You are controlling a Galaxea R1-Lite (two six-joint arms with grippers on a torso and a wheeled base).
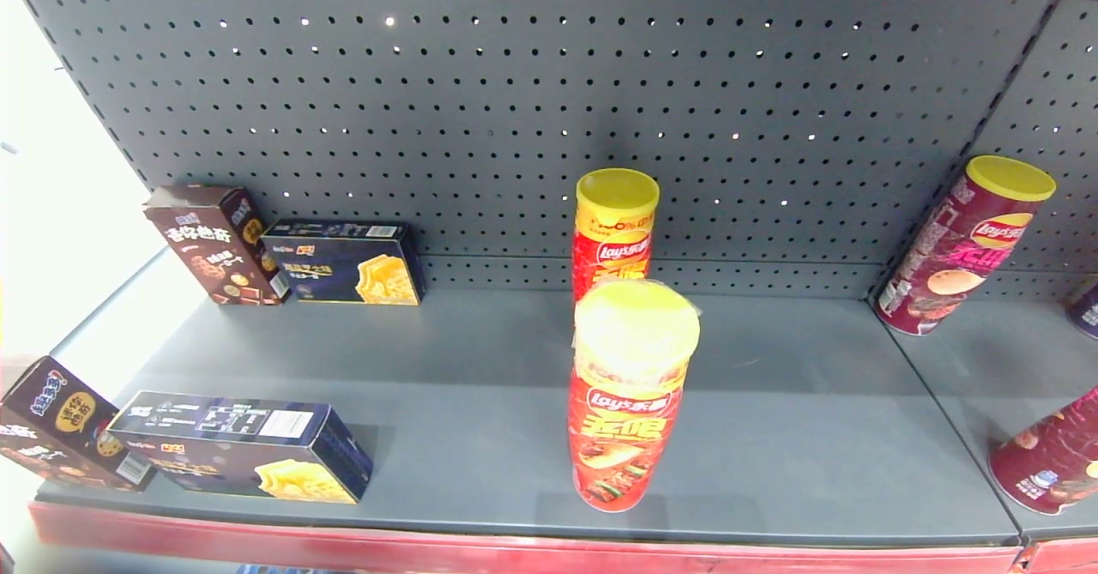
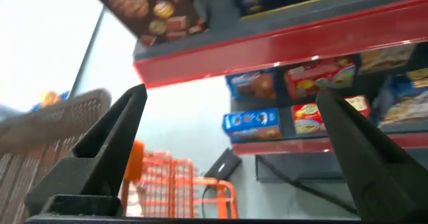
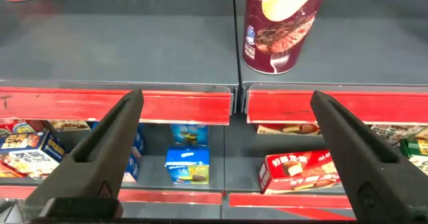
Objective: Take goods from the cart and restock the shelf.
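- The grey shelf (image 1: 480, 385) spans the whole scene, with a red strip (image 1: 515, 552) along its near edge and a dark panel full of holes (image 1: 515, 85) rising at the far side.
- An orange wire cart (image 2: 177, 184) stands low on the floor, below the shelf's red edge and beyond the left claw.
- The left claw (image 2: 232, 93) is spread wide and holds nothing; it sits lower than the shelf's red edge.
- The right claw (image 3: 226, 95) is also spread wide and empty, just in front of the red strip where two shelf sections meet.
- A red crisp can with a yellow lid (image 1: 630, 402) stands upright near the front, about mid-shelf.
- A second red can (image 1: 612, 231) stands directly behind it, against the far panel.
- On the section to the right, a maroon can (image 1: 961, 252) stands at the far side and another maroon can (image 1: 1051, 458) stands near the front edge.
- On the left, a dark blue box (image 1: 244, 445) lies near the front, with a brown biscuit box (image 1: 56, 424) just beside it at the shelf's left end.
- At the far left, a second brown box (image 1: 214, 244) stands beside a second dark blue box (image 1: 347, 262), both against the panel.
- On the lower shelf sit smaller packs, among them a blue pack (image 3: 187, 165) and a red pack (image 3: 297, 170).
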